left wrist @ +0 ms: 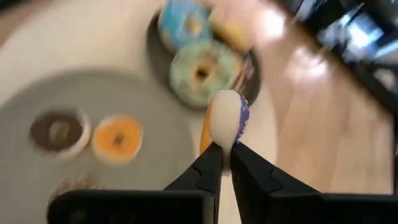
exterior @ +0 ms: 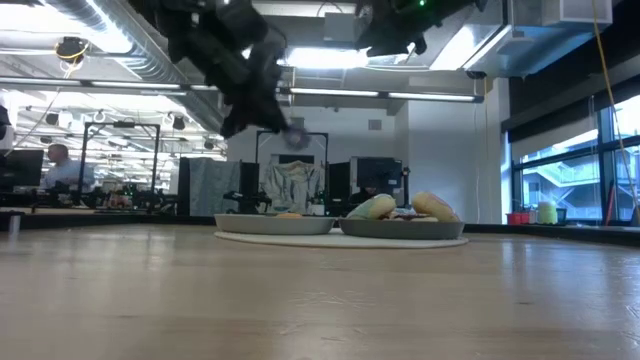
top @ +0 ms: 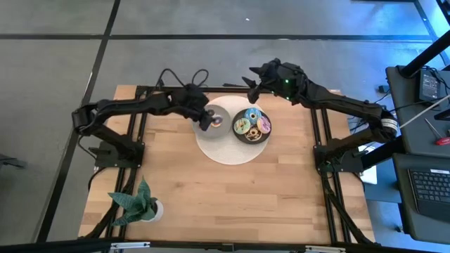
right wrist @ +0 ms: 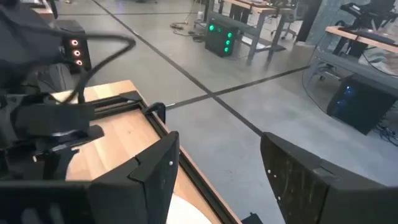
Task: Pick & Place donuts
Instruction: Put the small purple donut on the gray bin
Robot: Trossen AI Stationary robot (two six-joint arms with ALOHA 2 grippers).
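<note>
left gripper (left wrist: 222, 152): raised above the left grey plate (top: 218, 112) near the table's far edge, fingers closed narrow on a purple-iced donut (left wrist: 227, 118) held on edge. in the low view this gripper (exterior: 285, 130) hangs well clear of the plates with the donut (exterior: 295, 137) at its tip.

left grey plate (left wrist: 124, 180): carries a brown donut (left wrist: 58, 130) and an orange donut (left wrist: 117, 138), side by side, lying flat.

right dark plate (top: 252, 126): touching or just beside the left plate, holding a pile of donuts (top: 252, 124); the left wrist view shows a blue one (left wrist: 185, 25), a green one (left wrist: 202, 71) and a pale one behind, blurred. both plates sit on a round white mat (top: 228, 147) at the middle of the far half of the table (top: 211, 197).

right gripper (right wrist: 217, 168): fingers spread wide, holding nothing, raised over the table's far edge behind the dark plate.

green potted plant (top: 137, 202): near the table's front left corner, well apart from the plates.
</note>
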